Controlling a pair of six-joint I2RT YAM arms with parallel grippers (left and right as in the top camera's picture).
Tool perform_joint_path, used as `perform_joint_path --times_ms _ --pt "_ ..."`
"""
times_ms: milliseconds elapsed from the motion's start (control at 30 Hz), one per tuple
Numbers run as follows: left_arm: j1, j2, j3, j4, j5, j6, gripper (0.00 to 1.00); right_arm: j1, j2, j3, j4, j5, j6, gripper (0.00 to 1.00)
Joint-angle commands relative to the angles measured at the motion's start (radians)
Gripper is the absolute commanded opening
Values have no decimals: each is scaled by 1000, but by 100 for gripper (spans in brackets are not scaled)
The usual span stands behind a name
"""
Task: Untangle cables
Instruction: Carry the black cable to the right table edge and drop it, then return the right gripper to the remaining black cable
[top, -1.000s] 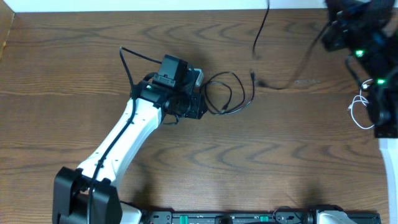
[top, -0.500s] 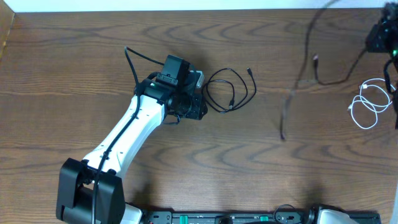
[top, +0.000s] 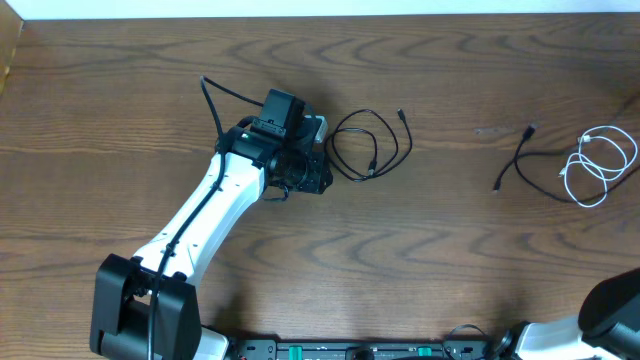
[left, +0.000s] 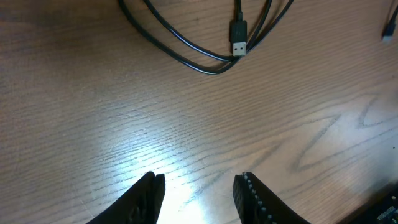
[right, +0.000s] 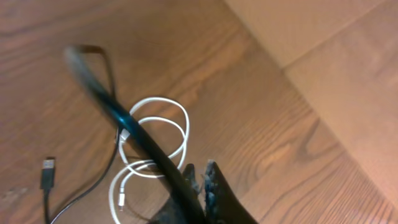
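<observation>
Left gripper (left: 200, 183), spread and empty, sits at 9 o'clock of the thin black looped cable (top: 373, 150). Right gripper (right: 203, 177): nearly shut. Best: pinch one strand, lift slowly.

The looped USB cable (left: 186, 53) lies on the table (left: 93, 112) ahead of the left gripper (left: 199, 190), apart from its fingertips. Its plug (left: 238, 46) sits inside the near bend of the loop, pointing back toward the gripper. Seen from overhead, a loose cable (top: 525, 165) lies well beyond that loop, farther ahead of the gripper, and the coiled cable (top: 595, 165) lies just past it, overlapping its far end. From the right wrist, that coil is ahead of the right gripper (right: 200, 177), with the loose cable's plug (right: 46, 171) to the coil's left. A thick wire (right: 124, 124) runs from the fingers across the coil.
</observation>
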Motion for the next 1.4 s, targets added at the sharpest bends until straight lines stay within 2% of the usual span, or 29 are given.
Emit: perform_joint_path --times_ms 0,67,100,167,267,333,567,767,1067,1133,1200,1367 --pt "4 6 11 -6 -9 5 41 -35 29 10 1 -206 53 26" --pt "4 6 11 -6 -9 5 41 -40 33 10 8 -326 54 46" --pt "4 6 11 -6 -9 5 41 -40 33 10 14 -378 54 52" --pt "4 6 11 -5 -10 5 42 -32 33 10 26 -505 54 53" --pt "4 6 11 -5 -17 5 41 -7 33 10 26 -681 53 47" --pt "4 6 11 -6 -76 5 41 53 33 10 -4 -801 53 46" --pt "4 6 11 -6 -262 -38 42 267 47 -26 -113 -788 -16 55" --pt "4 6 11 -6 -364 -127 46 445 85 -154 -61 -735 -18 59" --pt "4 17 11 -7 -364 -127 47 692 207 -296 110 -760 -18 58" --pt "4 18 11 -8 -364 -127 47 730 234 -296 141 -751 -18 54" --pt "4 18 11 -7 -364 -127 47 774 264 -296 179 -710 -14 46" --pt "4 18 11 -12 -364 -127 47 852 330 -296 222 -448 230 46"
